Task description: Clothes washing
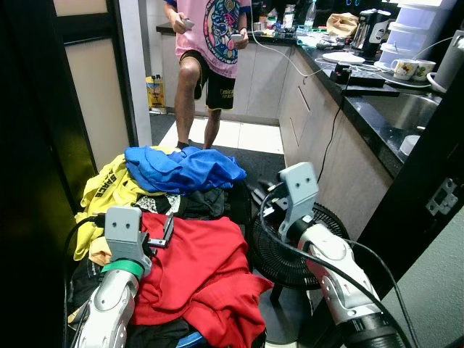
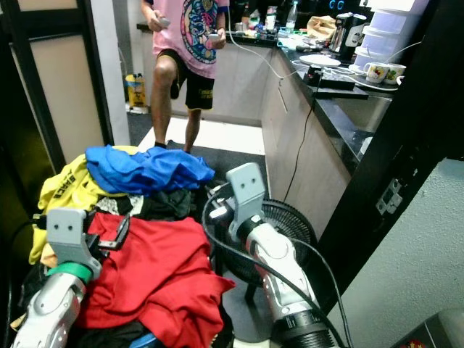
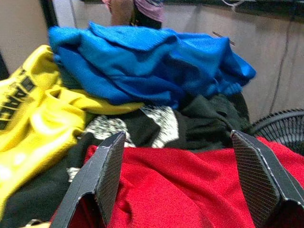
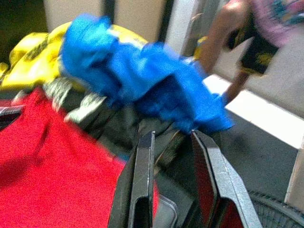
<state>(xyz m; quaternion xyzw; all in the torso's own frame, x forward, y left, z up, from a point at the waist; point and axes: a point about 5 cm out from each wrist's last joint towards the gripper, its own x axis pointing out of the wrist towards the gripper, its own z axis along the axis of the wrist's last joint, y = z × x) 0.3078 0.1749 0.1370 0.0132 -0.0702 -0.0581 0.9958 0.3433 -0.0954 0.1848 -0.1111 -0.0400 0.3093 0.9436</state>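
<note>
— What do we count, left to right?
— One yellow shirt, one red shirt, one blue shirt.
— Our grippers?
— Left gripper spread wide over the red; right gripper narrowly parted beside the pile.

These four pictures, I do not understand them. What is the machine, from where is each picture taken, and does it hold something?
It is a humanoid robot doing laundry. Two pictures come from its head, looking down. Two come from cameras on its wrists, looking along the black fingers. Before it lies a pile of clothes: a red garment, a blue one, a yellow one and a black one. The left gripper hovers open over the red garment, holding nothing. The right gripper is near the blue garment, fingers slightly apart, empty. A floor fan stands beside the pile. A person stands beyond.
</note>
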